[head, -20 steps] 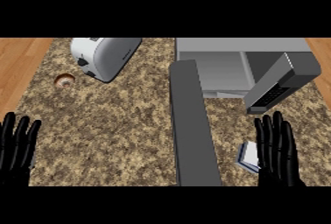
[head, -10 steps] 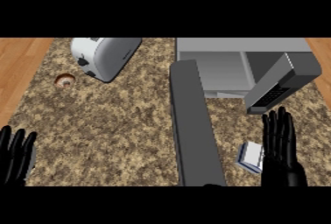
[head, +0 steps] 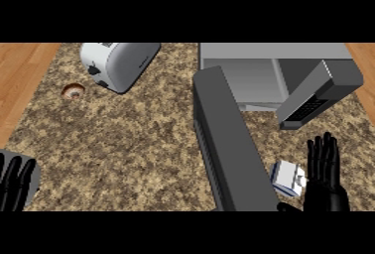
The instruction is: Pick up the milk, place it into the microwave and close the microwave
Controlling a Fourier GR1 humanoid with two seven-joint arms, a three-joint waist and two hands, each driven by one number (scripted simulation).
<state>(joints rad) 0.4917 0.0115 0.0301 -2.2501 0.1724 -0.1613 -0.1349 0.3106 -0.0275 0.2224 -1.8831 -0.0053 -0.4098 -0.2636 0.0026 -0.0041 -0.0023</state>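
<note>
Milk (head: 288,178), a small stiff carton lying on the counter (head: 139,149) beside the open microwave (head: 249,79) door; probably light, best grasped across its flat sides. Right hand (head: 324,171), fingers straight, alongside.

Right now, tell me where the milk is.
Head view, lower right: the milk lies on the counter between the open microwave door and the right hand.

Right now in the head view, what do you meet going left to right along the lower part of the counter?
Black left robot hand → long dark grey open microwave door → small white and blue milk carton → black right robot hand, fingers straight.
</note>
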